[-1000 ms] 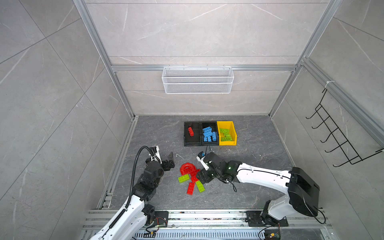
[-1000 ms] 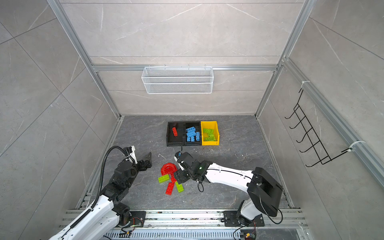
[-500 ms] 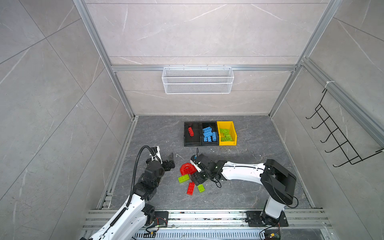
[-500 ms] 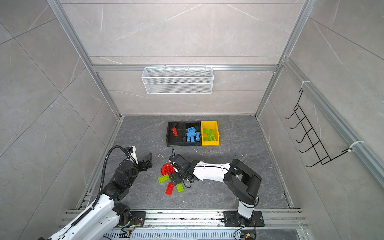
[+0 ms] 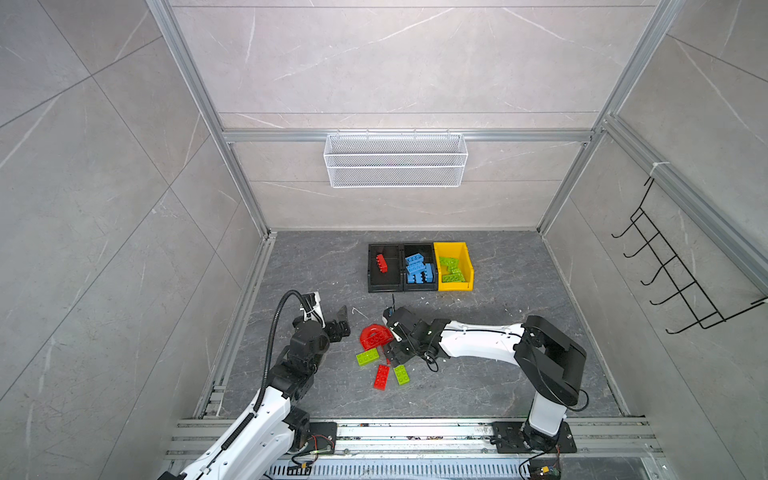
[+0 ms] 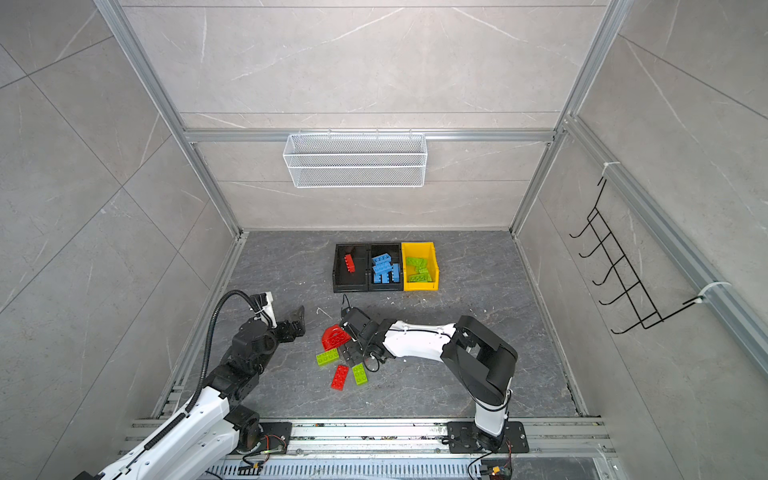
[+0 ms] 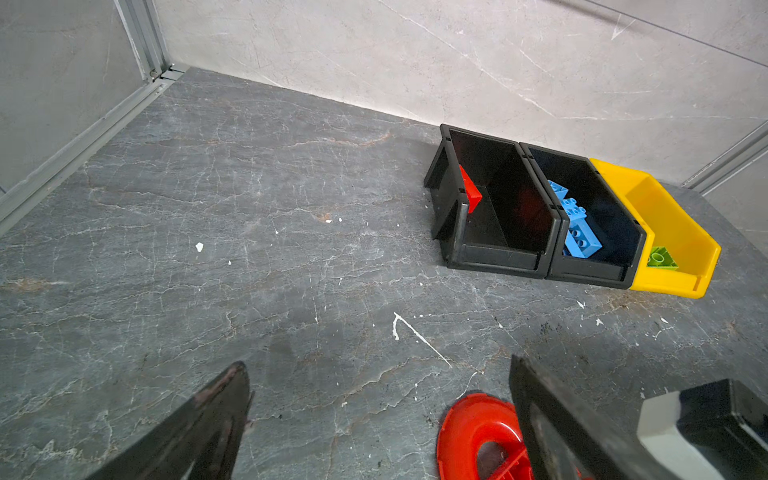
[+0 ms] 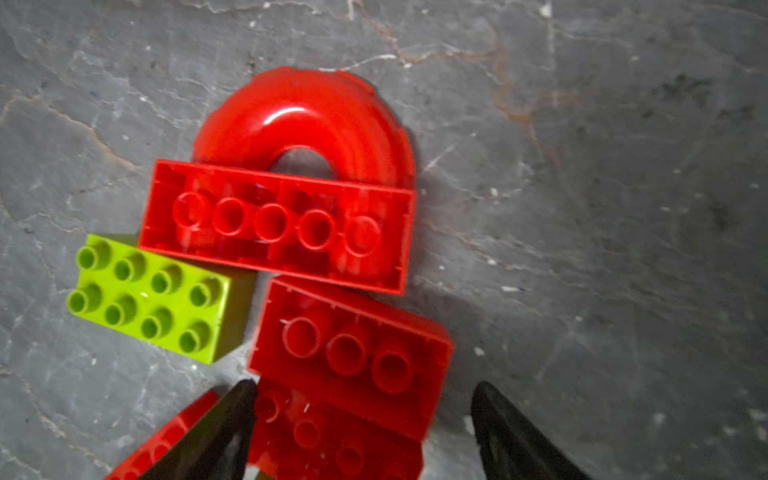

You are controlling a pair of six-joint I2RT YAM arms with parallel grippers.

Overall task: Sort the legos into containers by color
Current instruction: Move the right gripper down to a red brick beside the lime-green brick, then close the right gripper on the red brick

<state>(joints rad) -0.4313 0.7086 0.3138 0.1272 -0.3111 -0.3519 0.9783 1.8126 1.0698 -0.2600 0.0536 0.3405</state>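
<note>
"Closest to my rail, a loose red brick (image 5: 381, 377) and a green brick (image 5: 401, 374) are lying on the desk (image 5: 498, 386). Just beyond, I am hovering the right fingers (image 8: 216, 436) over the heap, spread and empty, straddling an upturned red brick (image 8: 332, 440)."

"Why that one?"

"Reds are crowding there, so I judge it the easiest grab. Left fingers (image 7: 199, 428) are hanging wide apart, empty, beside the red arch (image 7: 478, 432), leaving room."

"And the containers (image 5: 403, 289)?"

"Farthest off, they are sitting joined: one red in the left black bin (image 5: 384, 289), blues in the middle black bin (image 5: 420, 289), greens in the yellow bin (image 5: 468, 270)."
</note>
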